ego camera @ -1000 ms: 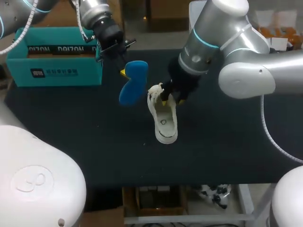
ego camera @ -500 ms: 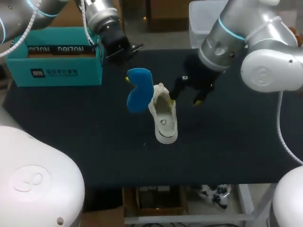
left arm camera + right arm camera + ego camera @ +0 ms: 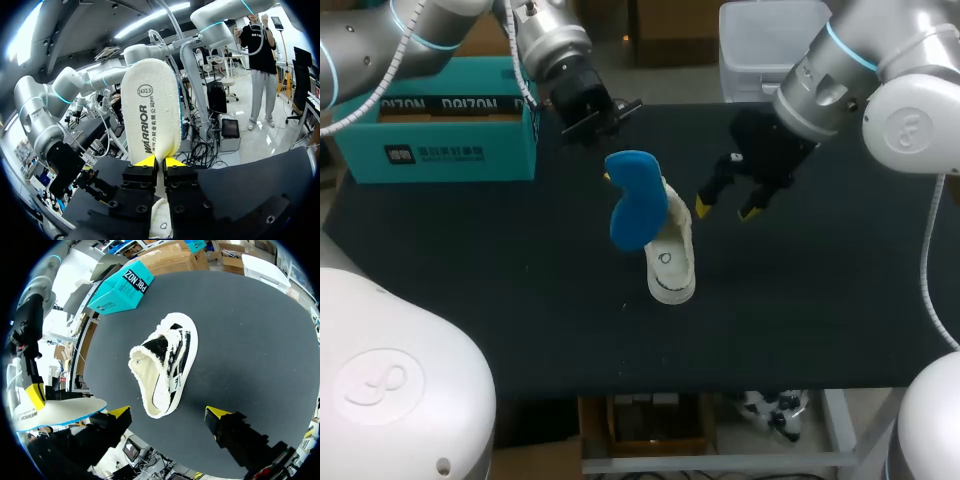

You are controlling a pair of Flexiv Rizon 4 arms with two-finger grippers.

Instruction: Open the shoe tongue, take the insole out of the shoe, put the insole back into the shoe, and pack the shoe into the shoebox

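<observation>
A white shoe (image 3: 670, 262) lies on the black table (image 3: 470, 260), its opening facing up. Just above its left side hangs the blue-topped insole (image 3: 637, 210), and my left gripper (image 3: 607, 176) is shut on its upper end. In the left wrist view the insole (image 3: 151, 112) shows its cream underside, pinched between the yellow tips of the left gripper (image 3: 159, 161). My right gripper (image 3: 727, 208) stands open to the right of the shoe, touching nothing. In the right wrist view, the shoe (image 3: 162, 365) lies ahead of the open right gripper (image 3: 169, 413), with the insole (image 3: 55, 412) off to one side.
The open teal shoebox (image 3: 435, 120) stands at the table's back left and is seen too in the right wrist view (image 3: 120, 286). A white plastic bin (image 3: 765, 45) sits behind the back right edge. Bare black table lies in front and to the right.
My right gripper let go of the shoe's tongue, opened wide and drew back up and to the right. The left gripper carried the insole rightward to hang over the shoe.
</observation>
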